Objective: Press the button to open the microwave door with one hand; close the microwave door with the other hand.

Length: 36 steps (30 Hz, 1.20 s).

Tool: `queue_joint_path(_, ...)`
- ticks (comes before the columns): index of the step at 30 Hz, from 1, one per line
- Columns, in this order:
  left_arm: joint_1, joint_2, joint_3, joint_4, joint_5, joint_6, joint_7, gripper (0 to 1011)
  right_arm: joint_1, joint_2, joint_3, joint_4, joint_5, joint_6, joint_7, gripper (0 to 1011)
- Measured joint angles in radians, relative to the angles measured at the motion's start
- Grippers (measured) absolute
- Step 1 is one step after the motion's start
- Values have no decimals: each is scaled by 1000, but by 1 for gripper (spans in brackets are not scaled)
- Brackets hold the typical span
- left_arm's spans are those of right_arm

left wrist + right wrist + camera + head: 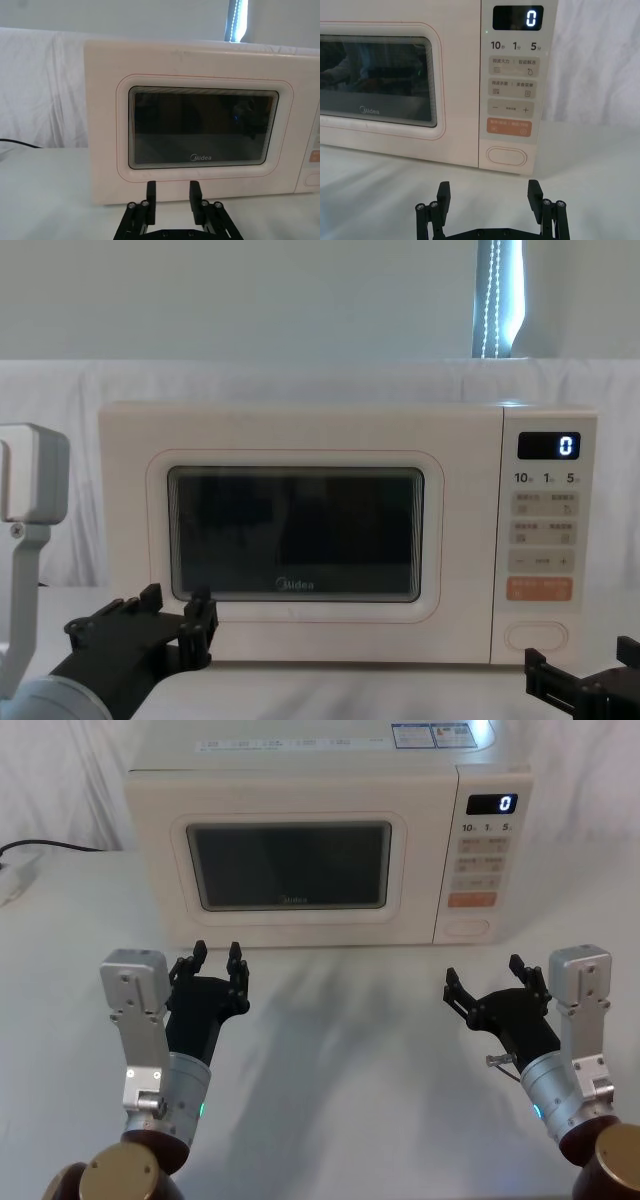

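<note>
The cream microwave stands at the back of the table with the microwave door (290,865) (202,127) (295,535) shut flush. Its dark window carries the Midea logo. The button (468,928) (506,156) (537,636) is the cream pill-shaped key at the foot of the control panel, under the orange key. My left gripper (218,958) (172,195) hovers open with a narrow gap, a short way in front of the door's lower left. In front of the button, a little below it, my right gripper (484,974) (489,192) hangs open wider. Neither touches the microwave.
The display (518,18) reads 0. A black cable (50,846) runs to a white power strip (8,880) at the table's far left. White cloth covers the table (340,1050) and drapes behind the microwave.
</note>
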Motion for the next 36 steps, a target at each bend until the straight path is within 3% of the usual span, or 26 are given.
queue_joint_path(16, 0, 0, 0, 0, 0, 0, 0, 925, 0, 0, 0, 0, 0, 0, 0, 1002)
queue_joint_path(20, 0, 0, 0, 0, 0, 0, 0, 1001, 0, 0, 0, 0, 0, 0, 0, 1002)
queue_joint_path(36, 0, 0, 0, 0, 0, 0, 0, 1001, 0, 0, 0, 0, 0, 0, 0, 1002)
